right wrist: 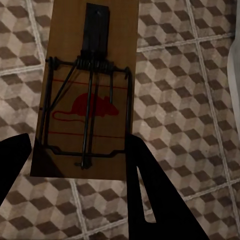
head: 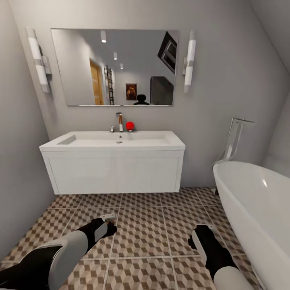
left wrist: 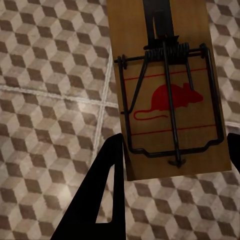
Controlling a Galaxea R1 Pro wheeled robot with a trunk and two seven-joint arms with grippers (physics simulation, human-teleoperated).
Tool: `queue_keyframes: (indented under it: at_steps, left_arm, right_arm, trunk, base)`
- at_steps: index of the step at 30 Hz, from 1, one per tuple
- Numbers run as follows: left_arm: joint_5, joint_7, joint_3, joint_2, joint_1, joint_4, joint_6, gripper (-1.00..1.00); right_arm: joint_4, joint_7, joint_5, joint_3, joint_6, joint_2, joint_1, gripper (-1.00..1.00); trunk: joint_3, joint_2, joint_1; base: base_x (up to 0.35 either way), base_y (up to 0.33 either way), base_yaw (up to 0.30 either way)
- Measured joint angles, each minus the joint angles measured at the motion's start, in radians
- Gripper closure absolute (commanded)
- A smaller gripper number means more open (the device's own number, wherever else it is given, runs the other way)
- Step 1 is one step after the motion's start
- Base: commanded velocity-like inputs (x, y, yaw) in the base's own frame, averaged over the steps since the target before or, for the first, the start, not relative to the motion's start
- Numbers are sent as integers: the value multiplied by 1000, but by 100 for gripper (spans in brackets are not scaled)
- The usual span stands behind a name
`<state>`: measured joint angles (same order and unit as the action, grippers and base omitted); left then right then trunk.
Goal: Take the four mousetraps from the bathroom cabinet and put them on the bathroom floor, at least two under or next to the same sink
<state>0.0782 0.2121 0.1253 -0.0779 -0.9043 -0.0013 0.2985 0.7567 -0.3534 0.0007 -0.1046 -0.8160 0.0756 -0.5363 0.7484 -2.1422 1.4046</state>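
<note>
In the left wrist view a tan mousetrap (left wrist: 170, 100) with a red mouse print and dark wire sits between the dark fingers (left wrist: 102, 200) of my left gripper (left wrist: 175, 145), shut on its board. My right gripper (right wrist: 77, 145) is shut on a second mousetrap (right wrist: 85, 100) in the same way. Both are held above the cube-patterned bathroom floor (head: 145, 225). In the head view the left gripper (head: 108, 223) and right gripper (head: 198, 238) hover low over the tiles in front of the white bathroom sink (head: 117, 141). The cabinet is in view.
A white bathtub (head: 257, 201) stands at the right, close to my right arm. Grey walls close in on the left and behind the vanity. A mirror (head: 114, 66) hangs above the sink, and a red ball (head: 129, 125) sits by the chrome faucet (head: 119, 121).
</note>
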Motion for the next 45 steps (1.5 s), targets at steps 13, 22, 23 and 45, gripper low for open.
queue_keyframes:
  at_steps: [13,22,23,45]
  left_arm:
    - [1,2,1,2,0,-1,-11,100]
    - [1,1,0,3,0,-1,-14,100]
    - [0,1,0,3,0,-1,-14,100]
    - [0,-1,0,3,0,-1,-17,100]
  right_arm:
    - [2,4,3,3,116,-16,0,100]
    - [3,93,-2,9,254,-17,0,100]
    - [3,138,-2,11,261,-18,0,100]
    - [3,358,16,16,275,-23,0,100]
  trunk:
    - [41,-91,50]
    - [69,-154,84]
    - [72,-161,88]
    - [141,-315,173]
  base:
    - [0,0,0]
    - [0,0,0]
    - [0,0,0]
    - [0,0,0]
